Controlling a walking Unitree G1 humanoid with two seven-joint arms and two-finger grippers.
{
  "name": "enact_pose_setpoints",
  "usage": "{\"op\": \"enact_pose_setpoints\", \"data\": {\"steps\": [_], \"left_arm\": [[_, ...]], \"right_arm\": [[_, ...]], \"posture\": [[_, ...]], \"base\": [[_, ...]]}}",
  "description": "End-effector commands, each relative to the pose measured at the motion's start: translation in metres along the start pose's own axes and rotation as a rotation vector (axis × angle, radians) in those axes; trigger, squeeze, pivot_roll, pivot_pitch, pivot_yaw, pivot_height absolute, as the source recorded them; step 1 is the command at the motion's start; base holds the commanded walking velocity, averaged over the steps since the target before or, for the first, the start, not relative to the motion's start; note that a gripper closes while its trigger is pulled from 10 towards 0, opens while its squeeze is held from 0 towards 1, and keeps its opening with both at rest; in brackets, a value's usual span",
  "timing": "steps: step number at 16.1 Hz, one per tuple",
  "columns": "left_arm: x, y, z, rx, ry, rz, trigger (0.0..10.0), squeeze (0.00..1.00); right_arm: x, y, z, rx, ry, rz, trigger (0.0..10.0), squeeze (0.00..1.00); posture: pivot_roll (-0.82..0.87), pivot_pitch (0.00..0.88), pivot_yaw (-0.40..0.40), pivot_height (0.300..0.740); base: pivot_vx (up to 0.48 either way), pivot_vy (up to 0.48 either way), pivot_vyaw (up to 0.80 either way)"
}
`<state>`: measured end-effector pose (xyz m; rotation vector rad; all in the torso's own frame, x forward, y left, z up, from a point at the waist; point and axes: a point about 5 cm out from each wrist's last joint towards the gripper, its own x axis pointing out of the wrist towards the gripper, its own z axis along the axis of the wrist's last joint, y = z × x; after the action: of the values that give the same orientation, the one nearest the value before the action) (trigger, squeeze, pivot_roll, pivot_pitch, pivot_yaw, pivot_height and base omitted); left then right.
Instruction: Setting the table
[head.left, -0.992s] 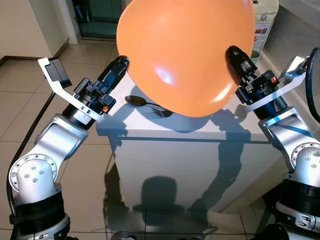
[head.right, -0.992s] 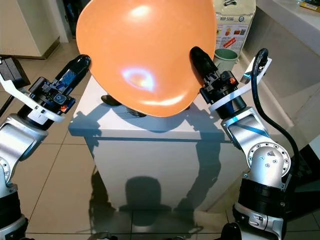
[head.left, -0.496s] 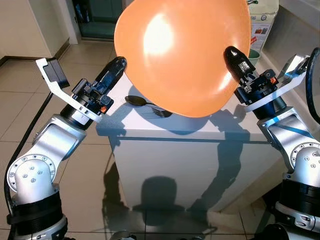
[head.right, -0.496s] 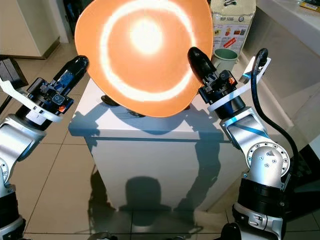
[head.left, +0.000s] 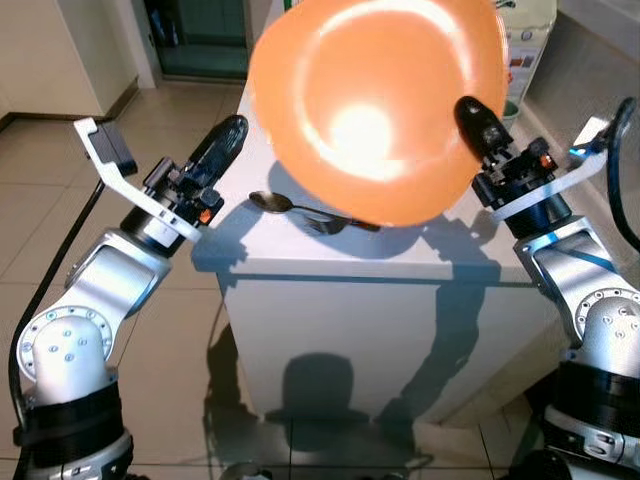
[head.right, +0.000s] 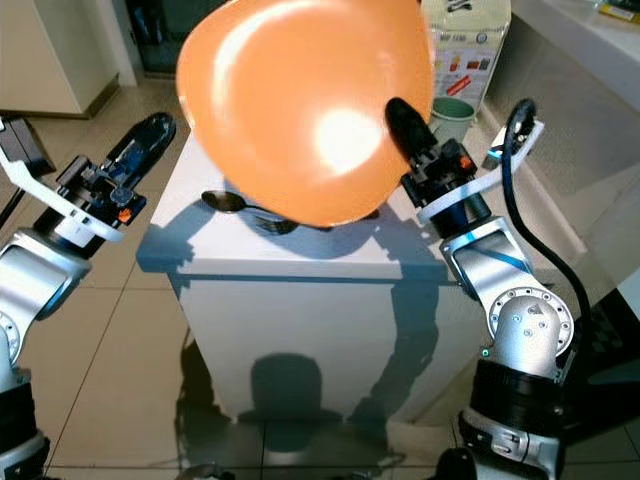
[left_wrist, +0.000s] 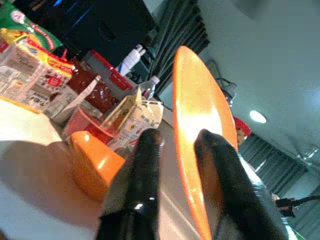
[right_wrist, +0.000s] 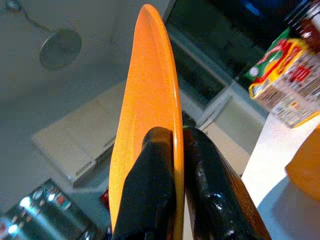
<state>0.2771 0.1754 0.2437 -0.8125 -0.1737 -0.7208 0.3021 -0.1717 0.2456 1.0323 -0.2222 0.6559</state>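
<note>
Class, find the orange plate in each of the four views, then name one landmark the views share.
Left eye view: orange plate top centre, above the white table.
Right eye view: top centre.
Left wrist view: edge-on, beside the left claw.
Right wrist view: edge-on, pinched by the right claw.
Shared landmark: the white table.

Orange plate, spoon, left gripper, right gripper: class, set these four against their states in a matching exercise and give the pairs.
Things:
1. orange plate
2. spoon
3. left gripper
4. right gripper

States:
A. fingers pinched on the plate's rim
B. lying on the white table
C. held up, tilted, above the table
D. raised beside the plate, fingers apart, holding nothing

Pairs: 1-C, 2-B, 3-D, 4-A
</note>
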Motion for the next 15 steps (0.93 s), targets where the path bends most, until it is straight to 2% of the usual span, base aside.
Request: {"op": "enact_pose_setpoints", "data": {"steps": [1,2,4,5,6,7,8,9,11,12,13,15], "left_arm": [[-0.002,-0.003,-0.003,0.002,0.028,-0.007,10.0,1.00],[-0.005,-0.001,-0.005,0.008,0.037,0.014,10.0,1.00],[-0.008,0.007,-0.004,0.073,0.034,0.098,10.0,1.00],[-0.014,0.030,-0.002,0.367,0.096,0.354,10.0,0.85],[-0.015,0.035,-0.009,0.627,0.207,0.432,10.0,0.00],[-0.013,0.030,-0.017,0.779,0.266,0.412,10.0,0.00],[-0.011,0.025,-0.021,0.799,0.255,0.404,10.0,0.00],[-0.009,0.018,-0.026,0.766,0.211,0.414,10.0,0.00],[-0.006,0.015,-0.032,0.759,0.173,0.441,10.0,0.00],[-0.003,0.014,-0.037,0.784,0.164,0.454,10.0,0.00],[-0.002,0.016,-0.038,0.808,0.167,0.469,10.0,0.00],[-0.003,0.019,-0.037,0.809,0.165,0.507,10.0,0.00]], "right_arm": [[-0.003,0.001,0.012,0.010,-0.085,-0.001,0.0,0.00],[-0.003,0.002,0.016,0.013,-0.115,-0.006,0.0,0.00],[-0.003,0.003,0.022,-0.008,-0.140,-0.017,0.0,0.00],[-0.007,0.007,0.020,-0.179,-0.065,-0.061,0.0,0.00],[-0.012,0.009,0.013,-0.224,-0.025,-0.081,0.0,0.00],[-0.015,0.010,0.009,-0.203,-0.026,-0.091,0.0,0.00],[-0.017,0.011,0.006,-0.192,-0.026,-0.097,0.0,0.00],[-0.021,0.013,0.003,-0.188,-0.025,-0.110,0.0,0.00],[-0.022,0.015,0.000,-0.190,-0.034,-0.132,0.0,0.00],[-0.019,0.018,-0.005,-0.226,-0.018,-0.140,0.0,0.00],[-0.018,0.021,-0.011,-0.273,0.012,-0.143,10.0,0.00],[-0.018,0.021,-0.022,-0.399,0.067,-0.172,10.0,0.00]], "posture": [[0.06,0.000,-0.026,0.740],[0.05,0.000,-0.024,0.740],[0.05,0.000,-0.023,0.740],[0.04,0.000,-0.035,0.740],[0.04,0.000,-0.049,0.740],[0.05,0.000,-0.050,0.740],[0.05,0.000,-0.053,0.740],[0.05,0.000,-0.053,0.740],[0.05,0.000,-0.051,0.740],[0.04,0.000,-0.038,0.740],[0.04,0.000,-0.038,0.740],[0.04,0.000,-0.037,0.740]], "base": [[0.000,0.000,0.00],[0.000,0.000,0.00],[0.000,0.000,0.00],[0.000,0.000,0.00],[0.000,0.000,0.00],[0.000,0.000,0.00],[0.000,0.000,0.00],[0.000,0.000,0.00],[0.000,0.000,0.00],[0.000,0.000,0.00],[0.000,0.000,0.00],[0.000,0.000,0.00]]}}
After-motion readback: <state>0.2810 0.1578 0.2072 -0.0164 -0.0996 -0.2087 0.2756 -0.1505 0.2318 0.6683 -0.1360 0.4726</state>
